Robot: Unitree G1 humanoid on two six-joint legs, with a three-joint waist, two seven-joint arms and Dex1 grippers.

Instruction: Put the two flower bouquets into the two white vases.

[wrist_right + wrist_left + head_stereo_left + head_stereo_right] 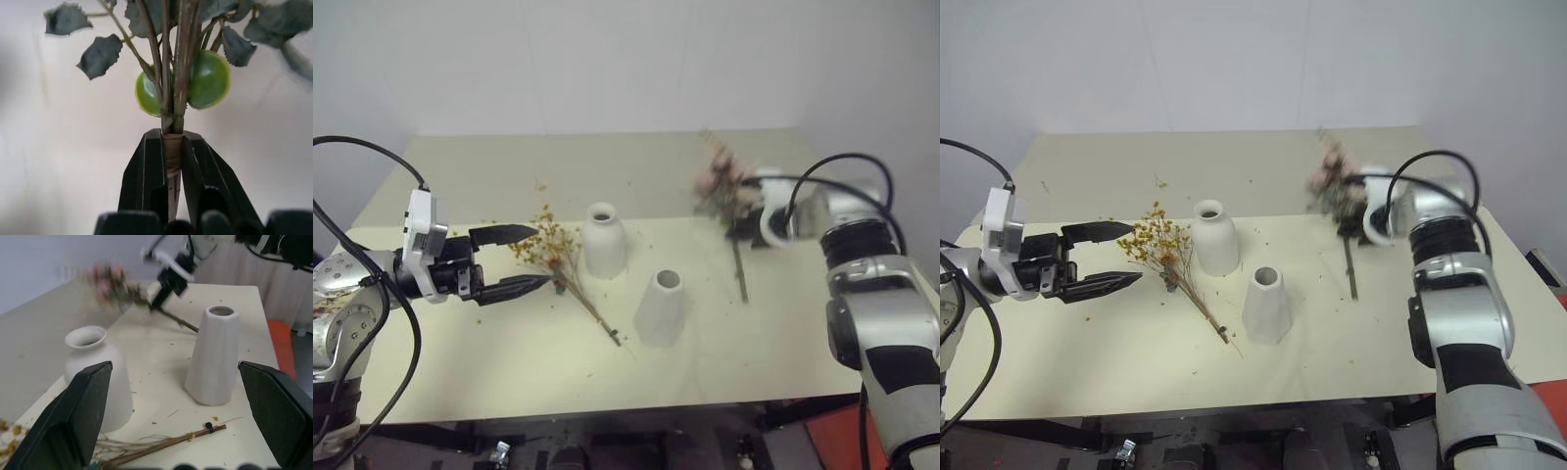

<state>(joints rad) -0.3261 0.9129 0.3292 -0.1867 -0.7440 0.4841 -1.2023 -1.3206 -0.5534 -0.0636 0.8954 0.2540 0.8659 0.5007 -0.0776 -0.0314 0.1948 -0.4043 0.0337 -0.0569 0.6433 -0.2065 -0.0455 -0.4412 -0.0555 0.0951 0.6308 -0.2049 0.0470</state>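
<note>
A: Right gripper (168, 147)?
B: Clamped on the pink rose bouquet (720, 181), fingers pinching the bound stems just below two green round buds. Bouquet is off the table (460, 392), held up at the far right, stem end hanging down toward the tabletop. Flower heads are blurred.

A: Left gripper (529, 259)?
B: Jaws wide apart, nothing between them. It hovers at the left side, pointing right toward the yellow dried bouquet (553, 250).

A: Touching it?
B: Fingertips sit well above the flower heads; there is no contact.

A: Where does that bouquet lie?
B: Flat on the table, flower heads left of the rounded vase (604, 240), thin brown stems running toward the near side and ending just left of the cone vase (660, 306).

A: Vases?
B: Both upright near the table's middle, both with nothing in them. Rounded one farther and to the left, cone one nearer and to the right, close together but apart. The rose bouquet hangs to the right of both.

A: Anything else?
B: Small flower crumbs scattered on the table around the dried bouquet.
</note>
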